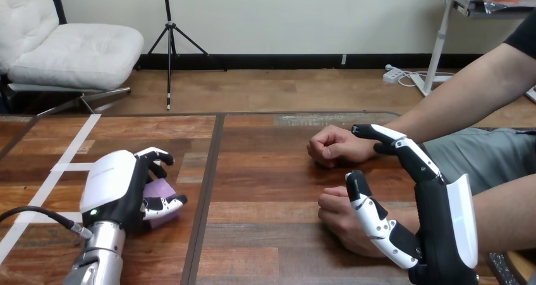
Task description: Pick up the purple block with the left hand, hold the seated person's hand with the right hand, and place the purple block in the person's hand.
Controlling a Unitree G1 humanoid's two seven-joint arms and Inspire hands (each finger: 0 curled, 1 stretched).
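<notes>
- Left robot hand point(114, 184) is curled round the block point(160, 189), closing on it with fingers at the far side and thumb at the near side. Purple shows through the gap.
- Where's the block?
- Head view: left half of the tabletop point(265, 171), right of the white tape point(69, 152), left of the dark seam point(208, 190). It's low against the wood. Can't tell if it's resting there or just off it.
- Right side?
- Right robot hand point(442, 222) stands on edge at the right, spread wide, holding nothing. Fingers point(398, 143) are bent, with their tips pointing left. Thumb point(373, 215) is straight, angled up and left.
- Person?
- Two closed fists on the tabletop at the right. Far fist point(334, 146) lies just left of the fingertips, and the fingers cross over its wrist. Contact there: can't tell. Near fist point(338, 217) sits behind the thumb, which overlaps it. Touching or not: can't tell.
- Block versus fists?
- Well apart, with the seam between them.
</notes>
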